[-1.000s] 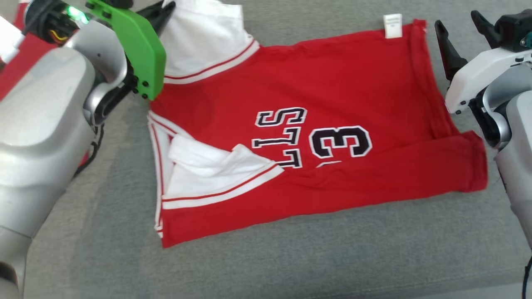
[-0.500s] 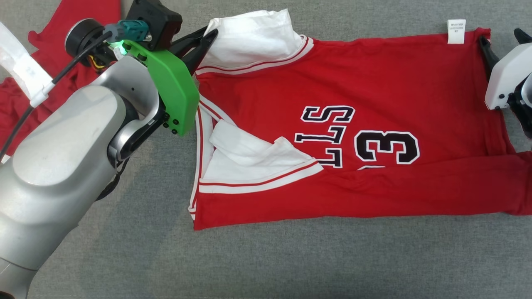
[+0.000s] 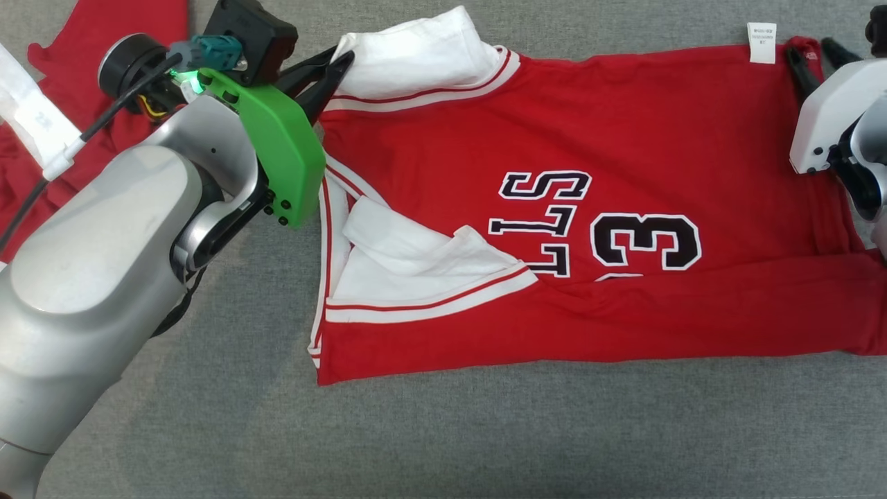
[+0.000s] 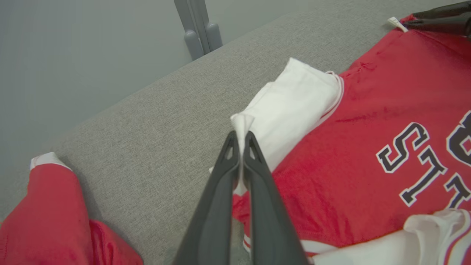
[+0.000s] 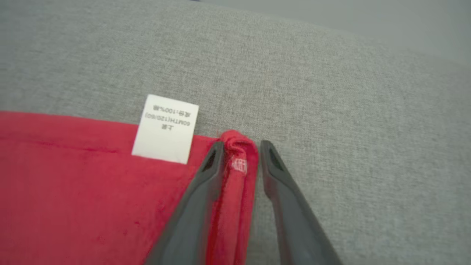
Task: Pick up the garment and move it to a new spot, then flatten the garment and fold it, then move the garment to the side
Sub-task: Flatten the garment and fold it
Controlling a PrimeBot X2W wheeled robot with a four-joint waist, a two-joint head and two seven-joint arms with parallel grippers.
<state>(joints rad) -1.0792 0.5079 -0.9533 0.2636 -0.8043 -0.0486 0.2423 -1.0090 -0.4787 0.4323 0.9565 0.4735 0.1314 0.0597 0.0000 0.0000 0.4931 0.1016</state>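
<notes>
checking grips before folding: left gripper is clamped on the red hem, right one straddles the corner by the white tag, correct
No: the left wrist view shows the left gripper clamped on the white sleeve, not the red hem. The right gripper does straddle the corner by the white tag.

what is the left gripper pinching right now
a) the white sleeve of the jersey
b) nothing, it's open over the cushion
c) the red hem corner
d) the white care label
a: in the left wrist view the left gripper has its two fingers closed on a fold of the white sleeve, far from the care label at the other end of the jersey.
</notes>
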